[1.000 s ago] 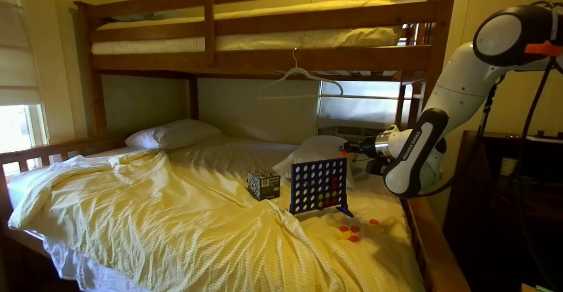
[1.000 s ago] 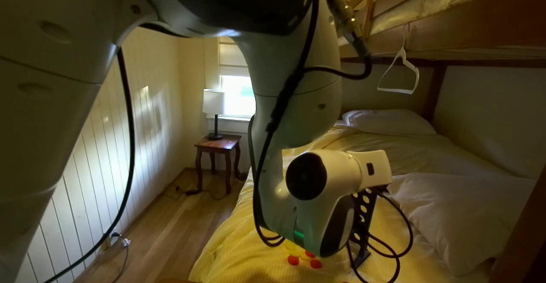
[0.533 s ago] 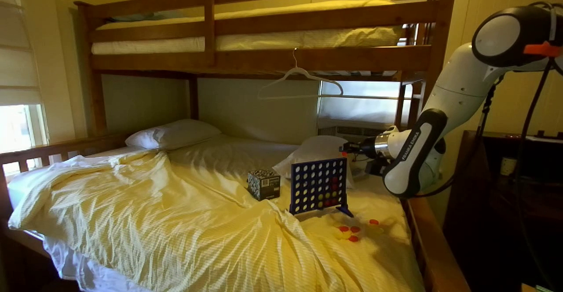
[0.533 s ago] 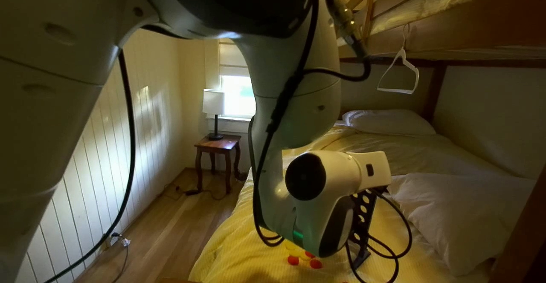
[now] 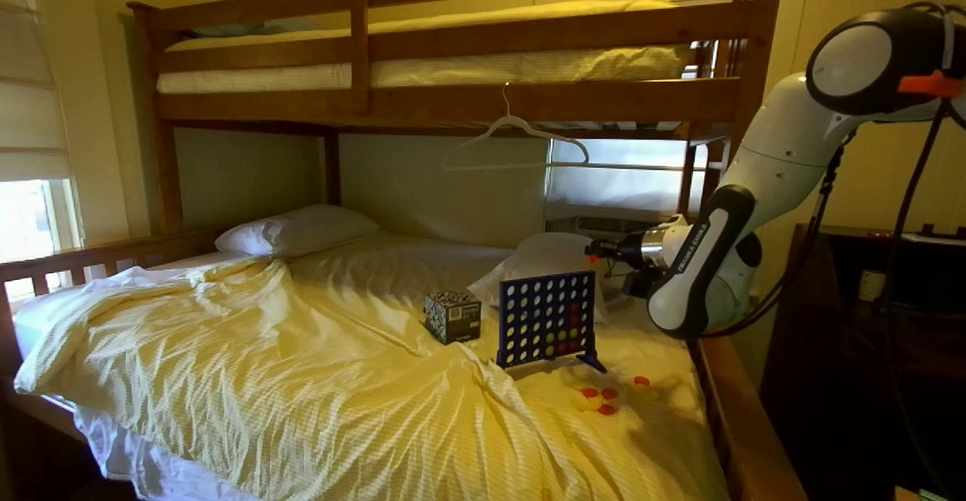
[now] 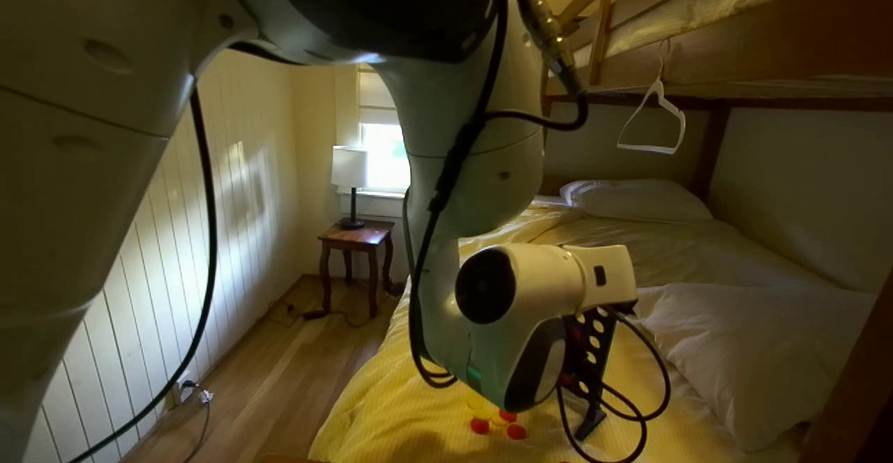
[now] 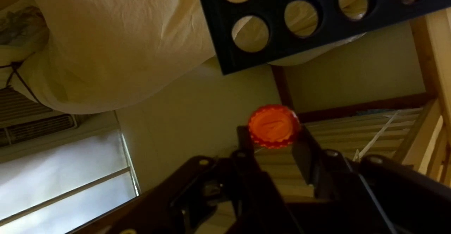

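Note:
My gripper [image 5: 595,252] is shut on a red disc [image 7: 273,125], gripped by its edges between the two fingertips. In the wrist view the disc's ridged face is turned to the camera. A dark blue upright rack with round holes [image 5: 543,320] stands on the bed; its top corner appears above the disc in the wrist view, apart from it. Several red and yellow discs sit in the rack's columns on the side toward the arm. Before the rack lie loose discs, among them a red one [image 5: 606,410]. In an exterior view the arm's wrist [image 6: 544,282] hides the gripper.
A patterned box [image 5: 453,318] stands beside the rack. Behind it lies a white pillow [image 5: 551,252]. From the upper bunk rail [image 5: 453,105] hangs a white hanger [image 5: 509,121]. The bed's wooden side rail [image 5: 743,418] runs below the arm. Cables [image 6: 645,418] loop under the wrist.
The forearm and wrist have shifted a little to the left in both exterior views. The disc is still gripped and has risen very slightly. Rack, box and loose discs have stayed put.

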`<control>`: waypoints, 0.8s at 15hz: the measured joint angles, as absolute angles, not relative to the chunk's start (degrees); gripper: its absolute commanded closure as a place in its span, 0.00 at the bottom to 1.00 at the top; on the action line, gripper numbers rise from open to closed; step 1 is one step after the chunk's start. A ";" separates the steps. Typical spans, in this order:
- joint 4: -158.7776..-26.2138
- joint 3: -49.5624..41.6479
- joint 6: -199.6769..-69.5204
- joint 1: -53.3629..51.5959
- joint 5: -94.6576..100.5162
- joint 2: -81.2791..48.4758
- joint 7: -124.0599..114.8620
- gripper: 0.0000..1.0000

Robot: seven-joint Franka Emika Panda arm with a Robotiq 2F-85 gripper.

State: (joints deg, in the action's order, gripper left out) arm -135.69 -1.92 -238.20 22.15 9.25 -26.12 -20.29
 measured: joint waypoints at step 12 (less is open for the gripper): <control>-135.29 -3.04 -239.43 17.19 0.13 -27.19 -17.19 0.66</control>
